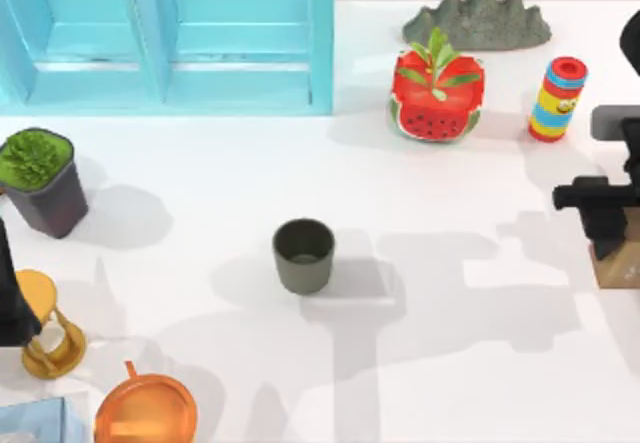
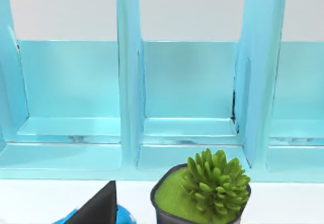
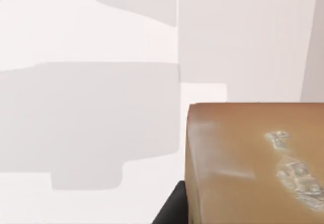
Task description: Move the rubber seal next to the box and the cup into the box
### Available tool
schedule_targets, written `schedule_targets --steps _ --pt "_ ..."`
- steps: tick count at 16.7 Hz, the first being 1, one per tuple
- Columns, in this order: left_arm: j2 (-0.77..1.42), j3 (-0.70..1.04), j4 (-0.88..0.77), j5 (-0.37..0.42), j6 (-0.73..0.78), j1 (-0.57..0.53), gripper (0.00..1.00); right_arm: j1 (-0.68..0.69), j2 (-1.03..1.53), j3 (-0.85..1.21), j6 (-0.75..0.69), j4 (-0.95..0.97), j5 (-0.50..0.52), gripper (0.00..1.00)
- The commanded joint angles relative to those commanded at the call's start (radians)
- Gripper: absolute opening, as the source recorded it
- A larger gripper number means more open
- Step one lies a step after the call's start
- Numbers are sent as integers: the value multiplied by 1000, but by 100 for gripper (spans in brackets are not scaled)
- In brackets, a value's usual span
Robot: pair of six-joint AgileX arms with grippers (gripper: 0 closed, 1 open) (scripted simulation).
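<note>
The dark grey-green cup (image 1: 303, 255) stands upright near the middle of the white table, apart from both arms. The tan-brown rubber seal (image 1: 620, 264) lies at the table's right edge, partly under my right gripper (image 1: 603, 225), which hangs right over it. In the right wrist view the rubber seal (image 3: 253, 163) is very close, with faint white marks on its face. The light blue box (image 1: 170, 43), split by upright dividers, stands at the back left and also appears as the box (image 2: 187, 82) in the left wrist view. My left gripper (image 1: 8, 298) sits parked at the left edge.
A dark purple pot with a green plant (image 1: 40, 178) and a wooden hourglass (image 1: 50, 328) stand at the left. An orange vessel (image 1: 145, 413) sits at the front left. At the back right are a watermelon planter (image 1: 437, 93), a grey rock (image 1: 478, 18) and a striped toy (image 1: 557, 98).
</note>
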Motion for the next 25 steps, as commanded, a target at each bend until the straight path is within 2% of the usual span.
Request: schedule_targets --steps 1,14,25 --pt "0 0 0 0 0 0 100 0 0 0 0 0 0 0" --pt "0 0 0 0 0 0 100 0 0 0 0 0 0 98" --pt "0 0 0 0 0 0 100 1 -2 16 -1 -16 0 100"
